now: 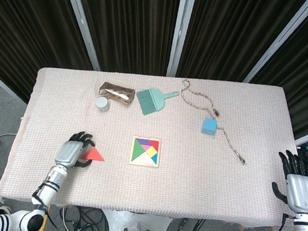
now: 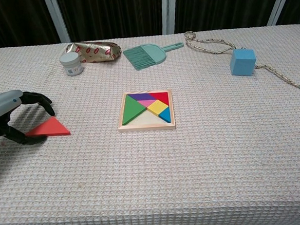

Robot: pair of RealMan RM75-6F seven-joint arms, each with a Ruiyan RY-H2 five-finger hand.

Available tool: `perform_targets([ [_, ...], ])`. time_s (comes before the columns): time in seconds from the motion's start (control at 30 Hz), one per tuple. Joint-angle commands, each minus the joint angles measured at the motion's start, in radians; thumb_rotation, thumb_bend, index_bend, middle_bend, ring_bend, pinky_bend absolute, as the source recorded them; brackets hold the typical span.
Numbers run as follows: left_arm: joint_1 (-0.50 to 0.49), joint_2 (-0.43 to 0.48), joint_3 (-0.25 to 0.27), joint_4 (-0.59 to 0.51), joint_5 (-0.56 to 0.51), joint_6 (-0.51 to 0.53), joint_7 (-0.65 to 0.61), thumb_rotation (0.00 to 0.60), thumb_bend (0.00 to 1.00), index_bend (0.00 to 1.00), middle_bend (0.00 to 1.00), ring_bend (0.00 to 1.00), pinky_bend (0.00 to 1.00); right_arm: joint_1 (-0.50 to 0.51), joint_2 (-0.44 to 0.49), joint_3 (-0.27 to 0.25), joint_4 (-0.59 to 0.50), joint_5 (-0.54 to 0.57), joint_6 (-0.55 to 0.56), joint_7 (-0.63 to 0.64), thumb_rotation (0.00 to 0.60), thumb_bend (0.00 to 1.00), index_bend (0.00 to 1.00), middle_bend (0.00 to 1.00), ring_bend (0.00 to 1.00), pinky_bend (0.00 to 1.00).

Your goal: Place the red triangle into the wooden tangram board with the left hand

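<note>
Grasping step, by the look of it: left hand (image 2: 13, 114) arched over the near-left table (image 2: 156, 194), fingers curled round the left end of the red triangle (image 2: 49, 129), thumb under and fingertips above, apparently pinching it. Cannot tell whether lifted or flat on the cloth. Next, probably: raise, carry right to the wooden tangram board (image 2: 146, 110), turn to match the bare wedge along its near edge. Far right, right hand (image 1: 299, 187) idle off the table edge, fingers apart, holding nothing
</note>
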Motion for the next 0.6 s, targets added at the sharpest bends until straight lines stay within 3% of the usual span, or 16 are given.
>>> perform_targets([
  [0.03, -0.001, 0.000, 0.001, 0.000, -0.001, -0.001, 0.001, 0.600, 0.25, 0.32, 0.14, 0.01, 0.10, 0.000, 0.001, 0.000, -0.001, 0.001, 0.000, 0.000, 0.600, 0.26, 0.00, 0.00, 0.00, 0.00],
  [0.6, -0.002, 0.014, 0.000, -0.033, 0.011, 0.017, -0.006, 0.600, 0.26, 0.38, 0.14, 0.01, 0.11, 0.003, 0.000, 0.002, -0.002, 0.010, -0.006, -0.004, 0.600, 0.26, 0.00, 0.00, 0.00, 0.00],
])
